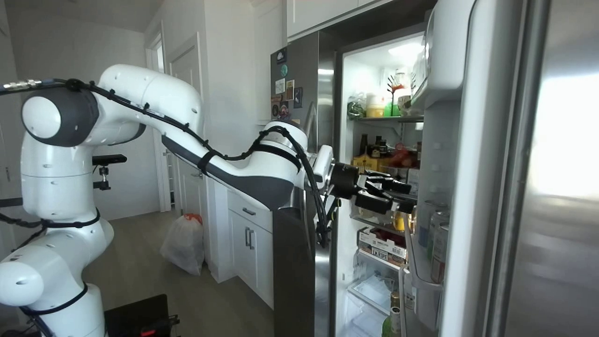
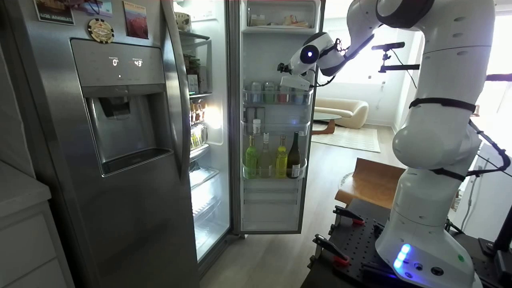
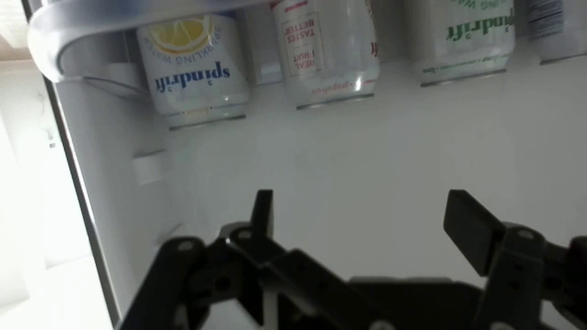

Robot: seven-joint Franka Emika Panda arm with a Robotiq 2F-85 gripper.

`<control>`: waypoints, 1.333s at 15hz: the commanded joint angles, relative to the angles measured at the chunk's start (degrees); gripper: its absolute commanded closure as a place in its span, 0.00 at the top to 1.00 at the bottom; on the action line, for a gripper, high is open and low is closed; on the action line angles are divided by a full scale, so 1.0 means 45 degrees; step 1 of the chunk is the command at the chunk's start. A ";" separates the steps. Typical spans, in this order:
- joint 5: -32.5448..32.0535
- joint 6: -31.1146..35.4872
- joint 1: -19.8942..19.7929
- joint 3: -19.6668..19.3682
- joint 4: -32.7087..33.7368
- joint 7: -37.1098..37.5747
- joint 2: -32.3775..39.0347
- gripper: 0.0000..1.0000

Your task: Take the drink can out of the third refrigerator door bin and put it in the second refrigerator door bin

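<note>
In a clear bin (image 3: 114, 13) on the inside of the open refrigerator door (image 3: 344, 151) stands the drink can (image 3: 328, 52), its red lettering upside down in the wrist view. A lemon can (image 3: 195, 68) is near it on one side and a lime can (image 3: 463, 41) on the other — each apart from it — and past the lime one a further can (image 3: 550, 30) is only partly seen. Over the row hangs the gripper (image 3: 362, 201), clear of the cans, its fingers (image 3: 263, 215) spread wide and the pale door showing between them. The white arm (image 1: 175, 100) behind it carries a black cable (image 1: 187, 127) strapped along its length. In the next bin down (image 2: 288, 129) is a white-topped container (image 2: 256, 126); in the bin beneath that (image 2: 304, 170), four bottles (image 2: 281, 160) stand upright side by side. Inside the lit refrigerator (image 2: 132, 224) are dark bottles (image 1: 363, 144) and, lower, a printed carton (image 1: 381, 244). Farther off, a white bag (image 1: 185, 243) sits on the floor (image 1: 135, 252) by a white cabinet (image 1: 238, 262), and a pale couch (image 2: 342, 110) stands beyond the door with a low table (image 2: 326, 116) before it.
</note>
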 commanded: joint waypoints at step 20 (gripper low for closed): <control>1.8197 0.1541 0.1623 -0.0862 -0.4691 -1.7969 -0.2763 1.00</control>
